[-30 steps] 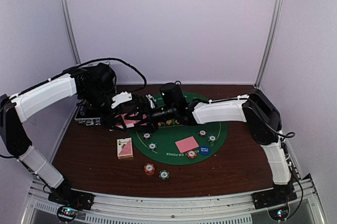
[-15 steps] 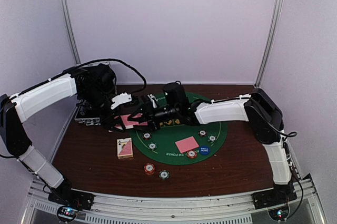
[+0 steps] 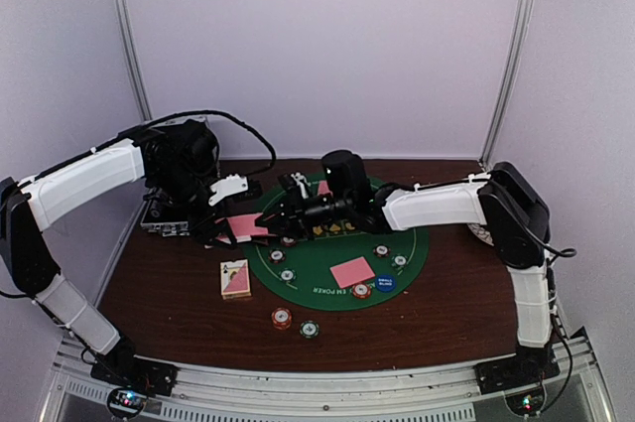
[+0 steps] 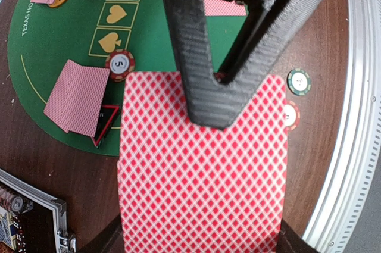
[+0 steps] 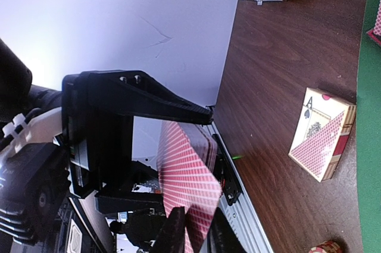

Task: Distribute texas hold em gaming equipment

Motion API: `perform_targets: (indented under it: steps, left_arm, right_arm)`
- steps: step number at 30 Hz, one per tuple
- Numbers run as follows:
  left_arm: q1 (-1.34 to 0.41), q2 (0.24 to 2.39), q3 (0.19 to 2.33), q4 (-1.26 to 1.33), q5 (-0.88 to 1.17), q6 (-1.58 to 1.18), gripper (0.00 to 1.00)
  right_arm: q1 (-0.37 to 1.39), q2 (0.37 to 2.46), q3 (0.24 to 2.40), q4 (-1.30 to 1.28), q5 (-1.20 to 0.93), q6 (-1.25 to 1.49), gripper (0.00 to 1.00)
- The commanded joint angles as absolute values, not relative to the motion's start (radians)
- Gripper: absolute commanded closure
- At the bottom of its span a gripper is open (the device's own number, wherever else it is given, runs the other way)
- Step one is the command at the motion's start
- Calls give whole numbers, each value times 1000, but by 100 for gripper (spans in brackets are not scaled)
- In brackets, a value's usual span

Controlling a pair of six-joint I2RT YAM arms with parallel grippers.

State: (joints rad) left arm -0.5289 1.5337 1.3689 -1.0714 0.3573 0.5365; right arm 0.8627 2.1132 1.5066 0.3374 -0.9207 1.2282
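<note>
- My left pincer (image 3: 230, 225) stays pressed on the stack (image 4: 202, 175) of pink-backed cards. It holds the stack in the air over the left edge of the mat (image 3: 308, 255) and has not shifted.
- My right pincer (image 5: 194, 236) stood spread wide at that stack a moment ago. Now its jaws have come almost together on the stack's mat-side edge, with the top card (image 5: 190, 172) running down between them.
- My right arm has also drawn back a little toward the middle of the mat, away from the left one.
- I read this as the pinch that starts peeling one more card for dealing. Whether I have one card or several, I cannot tell.
- Already out is a card (image 3: 352, 271) lying face down on the near right of the mat, with the blue disc (image 3: 385, 283) just beside it.
- Two more cards lie overlapping at the mat's left edge, partly over the red triangle (image 4: 104, 123).
- Two chips (image 3: 282, 319) sit off the mat on its near side.
- The pack (image 3: 235, 278) lies just off the mat's left edge.
- Next I would slide the card clear toward the single card on the near right of the mat. The risk is dragging a second card along with it.
</note>
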Motion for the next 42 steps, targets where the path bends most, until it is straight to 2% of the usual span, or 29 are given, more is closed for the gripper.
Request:
perform_targets:
  steps: [1, 5, 12, 21, 24, 29, 42]
  left_arm:
    - [-525, 1517, 1372, -1043, 358, 541, 98]
    - [-525, 1517, 1367, -1042, 351, 545, 98]
    - [-525, 1517, 1361, -1042, 341, 552, 99]
    - [-525, 1514, 1353, -1042, 336, 555, 99]
    - [-524, 1513, 1356, -1043, 338, 558, 98]
    - [-525, 1515, 1362, -1051, 342, 558, 98]
    - [-525, 1519, 1368, -1056, 348, 557, 99]
  right_arm:
    - [844, 2052, 1472, 422, -938, 1288, 89]
    - [839, 2040, 1451, 461, -944, 1323, 100]
    - [799, 1986, 1370, 532, -959, 1380, 100]
    - [649, 1811, 1198, 131, -977, 1064, 100]
    - [607, 1800, 1196, -100, -960, 885, 100]
    - [567, 1822, 1204, -348, -887, 663, 100]
    - [567, 1866, 1164, -368, -739, 569, 100]
